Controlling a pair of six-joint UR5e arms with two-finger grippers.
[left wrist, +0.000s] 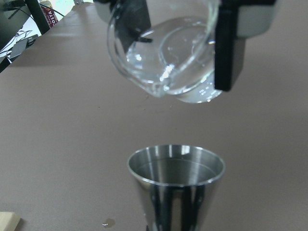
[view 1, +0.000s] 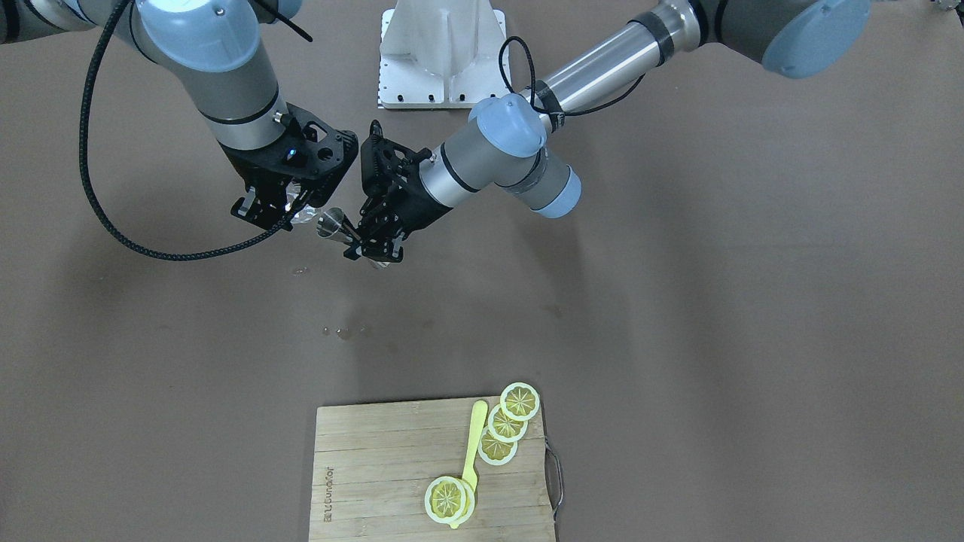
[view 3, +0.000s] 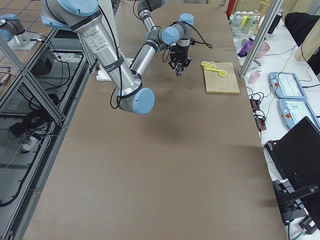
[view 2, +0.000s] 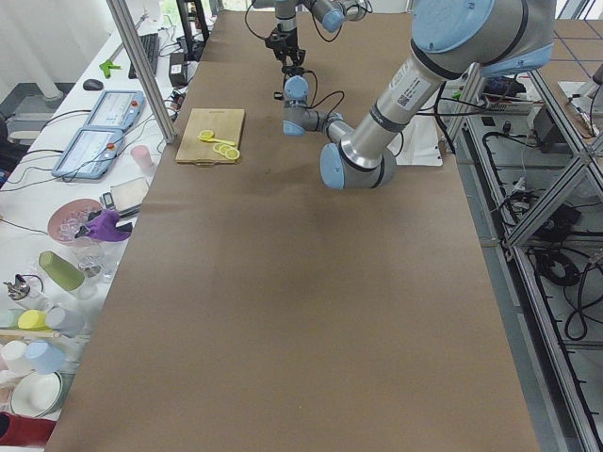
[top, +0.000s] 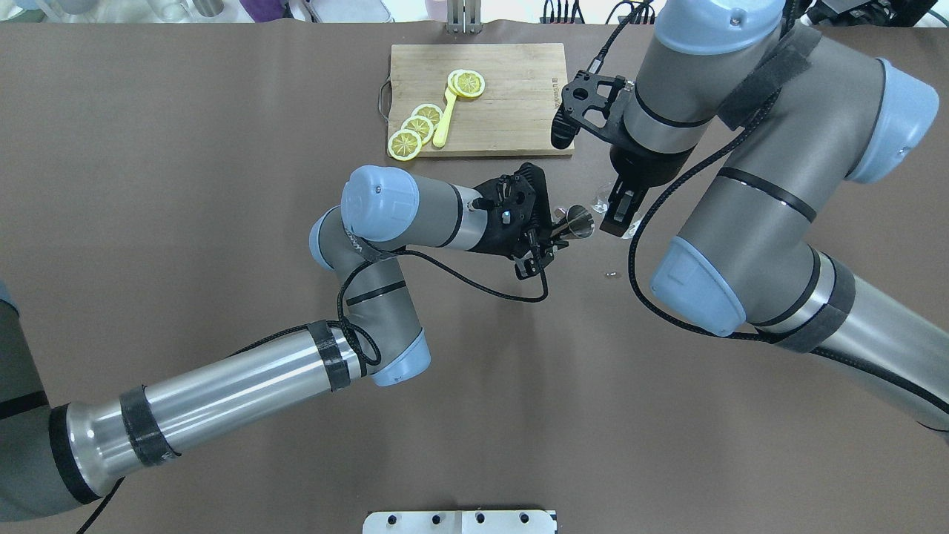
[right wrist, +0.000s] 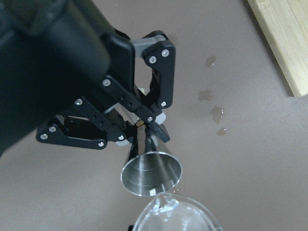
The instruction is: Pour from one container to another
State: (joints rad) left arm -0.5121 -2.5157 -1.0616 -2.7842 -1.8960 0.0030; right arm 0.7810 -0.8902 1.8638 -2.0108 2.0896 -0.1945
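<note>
— Left gripper (top: 552,236): what is its state?
— Clamped near the waist of the jigger (left wrist: 175,192), which is tipped well over with its mouth toward the glass (left wrist: 168,57). The right gripper (top: 617,211) pinches the glass from above, tilted, its rim just beyond the jigger's lip. Both vessels hang clear of the table (top: 222,111).
— Principal hazard?
— Liquid missing the glass. Both mouths are small, and whether lip and rim touch cannot be told. A quick tilt would likely throw the stream past the rim. Droplets (right wrist: 211,103) lie on the table below.
— Secondary hazards?
— Metal striking glass if either arm closes in. The glass, beaded with water, slipping in its two-point grip. The tilted glass spilling back what it receives.
</note>
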